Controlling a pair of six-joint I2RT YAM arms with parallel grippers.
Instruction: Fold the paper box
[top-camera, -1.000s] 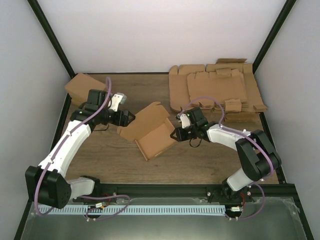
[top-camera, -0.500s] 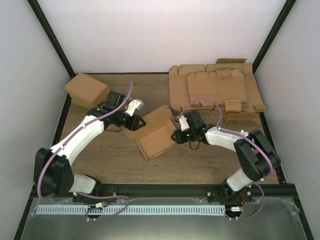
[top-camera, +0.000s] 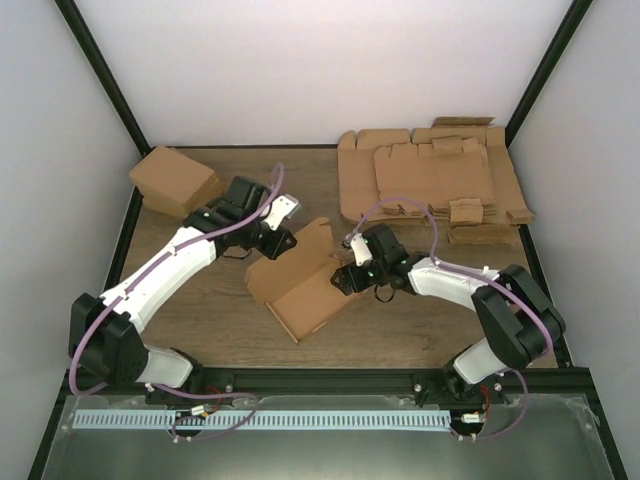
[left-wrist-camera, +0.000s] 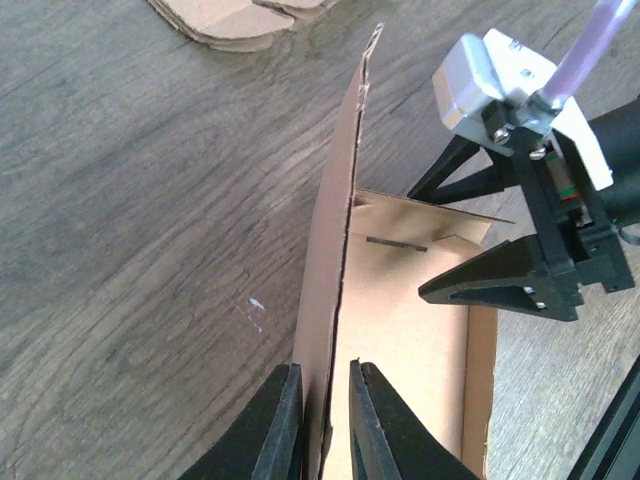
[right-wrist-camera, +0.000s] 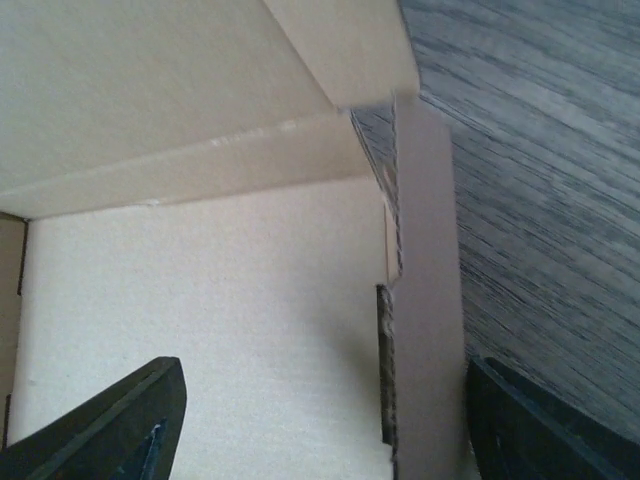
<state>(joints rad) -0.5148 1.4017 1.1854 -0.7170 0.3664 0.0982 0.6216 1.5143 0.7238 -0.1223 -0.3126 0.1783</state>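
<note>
The paper box (top-camera: 300, 285) is a brown die-cut piece lying half folded at the table's middle, its base flat and its long wall raised. My left gripper (top-camera: 283, 240) comes in from the back left. In the left wrist view that gripper (left-wrist-camera: 325, 368) is shut on the top edge of the raised wall (left-wrist-camera: 335, 250). From the right, my right gripper (top-camera: 345, 275) reaches the box's right end. Its jaws (right-wrist-camera: 325, 370) stand wide open, one over the box's inner floor (right-wrist-camera: 200, 300) and one outside the short side flap (right-wrist-camera: 425, 300).
A thick pile of flat cardboard sheets (top-camera: 430, 180) lies at the back right, and its edge (left-wrist-camera: 230, 15) shows in the left wrist view. A folded carton (top-camera: 175, 180) sits at the back left. A black frame rail (top-camera: 320, 378) runs along the near edge.
My left gripper swung right to the box's raised wall and closed on it. My right gripper opened wide at the box's right end. The box shifted slightly to the front.
</note>
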